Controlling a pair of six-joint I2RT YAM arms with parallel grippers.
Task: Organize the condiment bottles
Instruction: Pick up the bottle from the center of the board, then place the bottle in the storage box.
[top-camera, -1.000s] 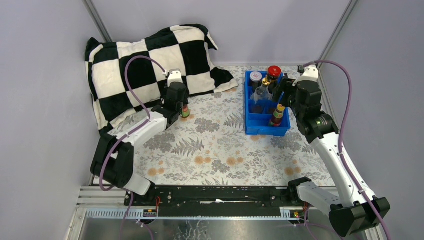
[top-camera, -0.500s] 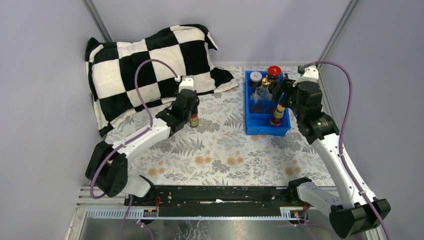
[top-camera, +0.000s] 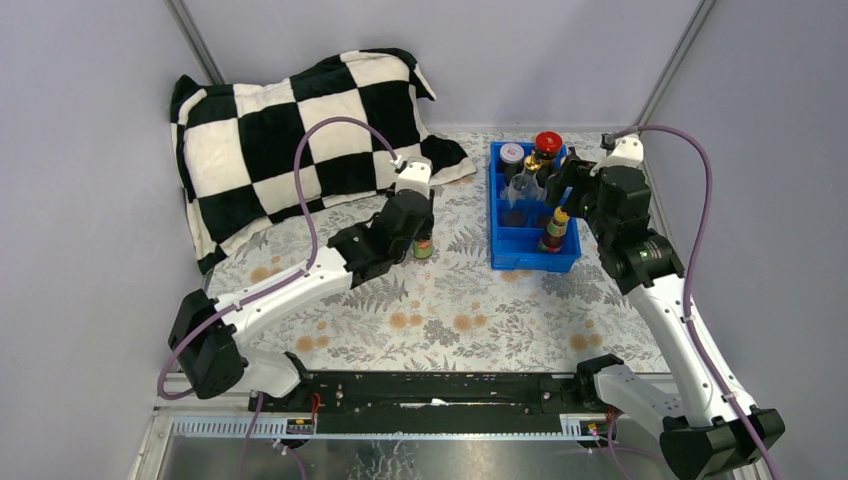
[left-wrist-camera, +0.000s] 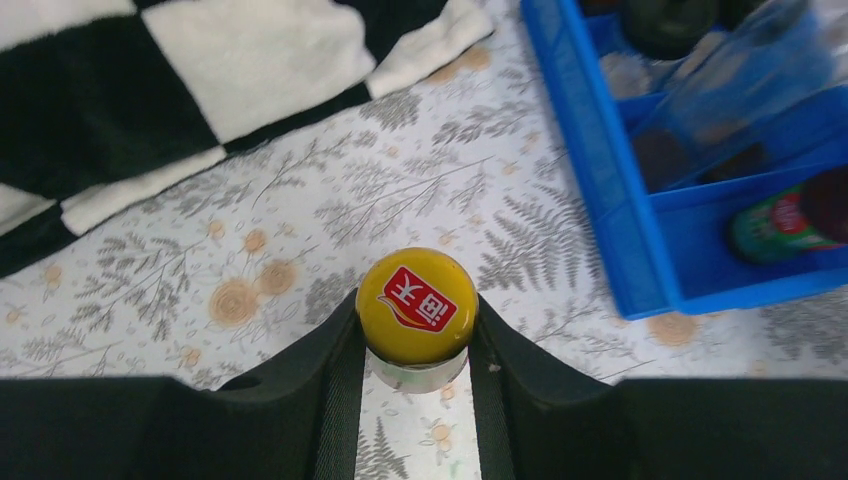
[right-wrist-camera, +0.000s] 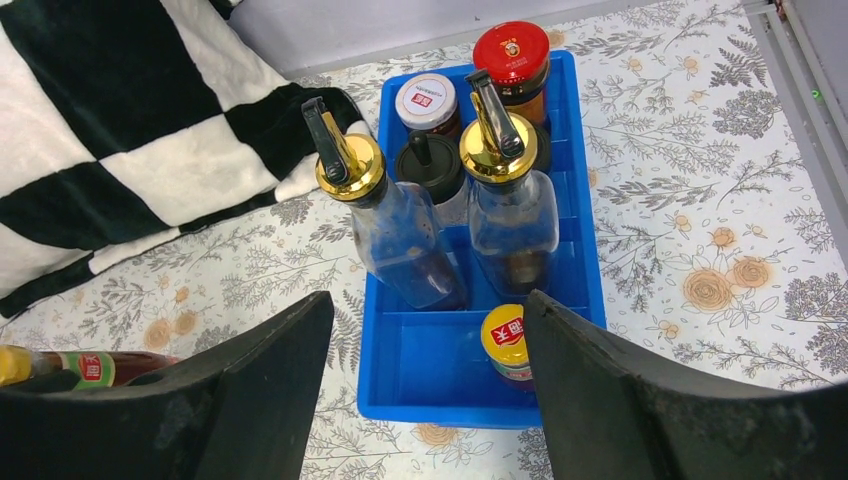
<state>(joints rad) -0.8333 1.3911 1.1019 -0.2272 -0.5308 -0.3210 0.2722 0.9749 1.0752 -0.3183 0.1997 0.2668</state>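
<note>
My left gripper (left-wrist-camera: 415, 322) is shut on an orange-capped dark sauce bottle (left-wrist-camera: 417, 305), holding it upright over the floral cloth left of the blue tray (top-camera: 530, 265). In the top view this bottle (top-camera: 423, 246) is about a hand's width from the tray. My right gripper (right-wrist-camera: 428, 305) hangs open above the tray's near compartment, where the second orange-capped bottle (right-wrist-camera: 508, 340) stands. Behind it stand two gold-spouted clear bottles (right-wrist-camera: 405, 240) (right-wrist-camera: 510, 215), a black-capped shaker (right-wrist-camera: 430, 165), a white-lidded jar (right-wrist-camera: 426, 100) and a red-lidded jar (right-wrist-camera: 511, 52).
A black-and-white checkered pillow (top-camera: 300, 120) lies at the back left. Grey walls close the table on three sides. The tray's near-left compartment (right-wrist-camera: 430, 365) holds nothing.
The left arm has carried the orange-capped bottle rightward from beside the pillow toward the tray. The right gripper has stayed above the tray.
</note>
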